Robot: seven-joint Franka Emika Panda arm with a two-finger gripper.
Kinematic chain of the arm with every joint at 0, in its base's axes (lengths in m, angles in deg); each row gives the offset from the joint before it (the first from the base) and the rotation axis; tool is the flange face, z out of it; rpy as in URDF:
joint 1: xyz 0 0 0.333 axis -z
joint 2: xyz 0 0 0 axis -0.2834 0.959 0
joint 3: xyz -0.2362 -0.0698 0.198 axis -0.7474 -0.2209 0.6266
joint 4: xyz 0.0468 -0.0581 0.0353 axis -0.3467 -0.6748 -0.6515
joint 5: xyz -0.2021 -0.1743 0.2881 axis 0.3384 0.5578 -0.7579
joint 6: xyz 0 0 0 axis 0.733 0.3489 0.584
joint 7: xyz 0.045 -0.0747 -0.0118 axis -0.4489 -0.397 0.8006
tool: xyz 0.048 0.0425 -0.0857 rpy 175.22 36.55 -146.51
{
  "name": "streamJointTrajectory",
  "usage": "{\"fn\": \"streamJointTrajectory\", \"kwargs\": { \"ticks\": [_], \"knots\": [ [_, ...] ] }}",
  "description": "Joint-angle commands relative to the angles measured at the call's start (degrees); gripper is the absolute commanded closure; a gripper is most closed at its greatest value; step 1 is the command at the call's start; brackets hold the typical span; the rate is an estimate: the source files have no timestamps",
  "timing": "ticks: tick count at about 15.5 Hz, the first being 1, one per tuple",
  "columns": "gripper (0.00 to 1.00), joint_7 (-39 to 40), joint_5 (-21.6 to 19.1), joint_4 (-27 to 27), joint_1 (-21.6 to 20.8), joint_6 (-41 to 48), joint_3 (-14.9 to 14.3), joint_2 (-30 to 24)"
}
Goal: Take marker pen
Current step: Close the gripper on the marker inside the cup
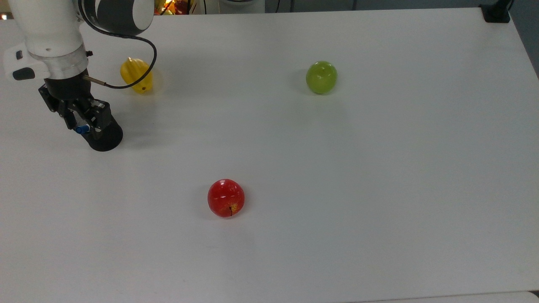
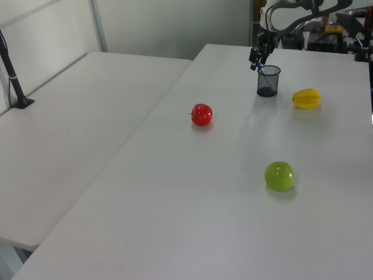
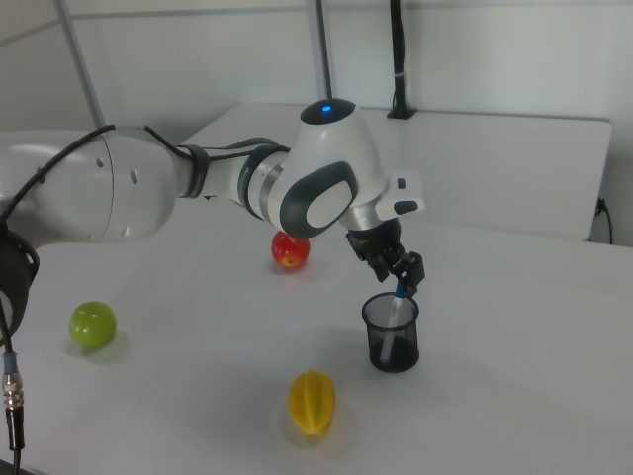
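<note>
The slim white marker pen (image 3: 396,309) with its blue cap is standing tilted in a black mesh cup (image 3: 392,336) on the smooth white table (image 1: 337,189). The gripper (image 3: 403,280) is hanging at the cap, jaws narrowly spread around it; whether they are touching, I cannot tell.

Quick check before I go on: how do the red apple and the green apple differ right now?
The red apple is red with a yellow patch by its stem; the green apple is plain yellow-green. In the top view the red apple lies lower and further left, the green apple upper right. Both rest loose on the white table, alike in size.
</note>
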State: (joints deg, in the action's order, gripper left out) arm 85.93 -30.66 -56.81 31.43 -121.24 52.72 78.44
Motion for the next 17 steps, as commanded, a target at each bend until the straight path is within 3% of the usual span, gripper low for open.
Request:
{"fn": "streamJointTrajectory", "kwargs": {
  "ticks": [1,4,10,17],
  "knots": [
    [0.5,-0.54,0.15,1.22,-0.11,-0.71,-0.32,-0.26],
    [0.61,-0.54,0.15,1.22,-0.03,-0.71,-0.32,-0.26],
    [0.69,-0.1,0.85,1.22,-0.03,-0.71,-0.32,-0.35],
    [0.91,1.66,0.76,1.22,0.06,-0.27,-0.58,-1.22]
  ]
}}
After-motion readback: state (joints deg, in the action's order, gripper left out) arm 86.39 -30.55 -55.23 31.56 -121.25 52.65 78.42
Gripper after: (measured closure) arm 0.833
